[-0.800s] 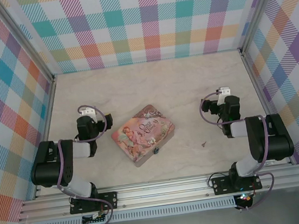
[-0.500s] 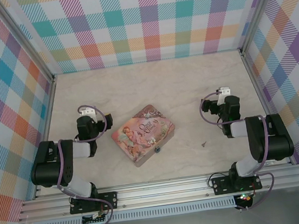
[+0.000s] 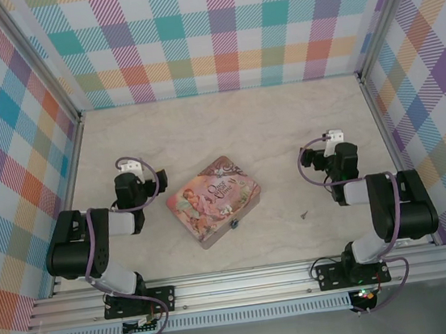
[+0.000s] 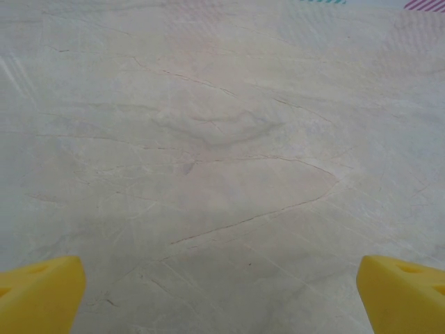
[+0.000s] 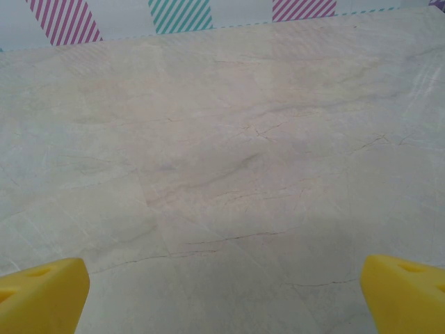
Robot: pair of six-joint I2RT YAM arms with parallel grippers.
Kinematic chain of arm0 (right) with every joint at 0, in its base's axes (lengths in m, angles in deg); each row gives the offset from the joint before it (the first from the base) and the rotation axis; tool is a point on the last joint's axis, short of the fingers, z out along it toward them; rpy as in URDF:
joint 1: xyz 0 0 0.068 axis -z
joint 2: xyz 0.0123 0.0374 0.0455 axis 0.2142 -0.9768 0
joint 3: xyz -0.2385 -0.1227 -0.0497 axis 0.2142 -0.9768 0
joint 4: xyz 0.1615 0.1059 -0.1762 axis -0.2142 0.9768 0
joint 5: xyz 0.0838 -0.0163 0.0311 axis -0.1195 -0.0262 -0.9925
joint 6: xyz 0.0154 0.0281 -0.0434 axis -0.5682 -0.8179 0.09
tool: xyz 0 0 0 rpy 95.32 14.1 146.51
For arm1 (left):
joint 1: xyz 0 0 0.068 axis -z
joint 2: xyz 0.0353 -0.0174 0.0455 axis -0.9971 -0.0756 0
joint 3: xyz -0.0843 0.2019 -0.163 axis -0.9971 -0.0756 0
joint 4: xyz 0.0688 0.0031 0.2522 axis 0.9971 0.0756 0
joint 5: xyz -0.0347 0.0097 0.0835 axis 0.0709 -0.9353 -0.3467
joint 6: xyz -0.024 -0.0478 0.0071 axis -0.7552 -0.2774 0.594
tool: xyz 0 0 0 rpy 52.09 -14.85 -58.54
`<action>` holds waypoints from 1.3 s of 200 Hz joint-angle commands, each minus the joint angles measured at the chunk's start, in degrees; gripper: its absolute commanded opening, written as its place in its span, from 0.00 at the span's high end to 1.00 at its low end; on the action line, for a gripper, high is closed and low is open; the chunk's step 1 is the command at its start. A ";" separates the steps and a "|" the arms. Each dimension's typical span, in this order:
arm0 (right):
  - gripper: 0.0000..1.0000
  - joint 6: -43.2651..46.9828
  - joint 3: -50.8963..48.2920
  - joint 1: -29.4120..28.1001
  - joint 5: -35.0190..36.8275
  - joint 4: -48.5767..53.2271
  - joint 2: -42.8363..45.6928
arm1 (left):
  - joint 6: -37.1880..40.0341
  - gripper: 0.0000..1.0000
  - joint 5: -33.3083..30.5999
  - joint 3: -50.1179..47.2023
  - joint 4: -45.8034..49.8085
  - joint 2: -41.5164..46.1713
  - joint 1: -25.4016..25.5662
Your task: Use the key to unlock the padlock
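Top external: you have the key [image 3: 303, 215] lying on the bench [image 3: 226, 126], right of the pink tin [image 3: 213, 200].
Tin front: the padlock [image 3: 232, 224] sits at its near edge (too small for detail).
Left wrist: left gripper [image 4: 222, 296] spread wide, empty.
Right wrist: right gripper [image 5: 222, 296] likewise.

Bright, even, diffuse light is cast from above, and only faint, soft shadows are seen on the tabletop [image 3: 266, 121]. The overhead view is rendered sharply; in the wrist views the yellow fingertips [image 4: 38, 296] are blurred.
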 commanded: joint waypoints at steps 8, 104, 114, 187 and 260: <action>0.00 0.32 1.56 -0.15 -0.56 5.34 5.15 | -1.94 0.00 -5.32 2.51 9.59 9.46 -0.66; 0.00 -16.24 15.84 -0.32 -21.44 45.43 24.78 | -24.48 0.00 4.62 26.28 61.20 28.60 -0.37; 0.00 -17.40 16.62 -0.40 -25.09 47.32 25.47 | -25.83 0.00 6.21 27.15 66.16 29.29 0.34; 0.00 -13.65 23.04 -12.76 -32.86 64.26 19.75 | -32.47 0.00 10.12 29.48 92.52 36.47 8.88; 0.00 -15.21 29.52 -25.90 -31.74 63.15 3.79 | -44.58 0.00 19.19 18.42 83.85 34.04 18.75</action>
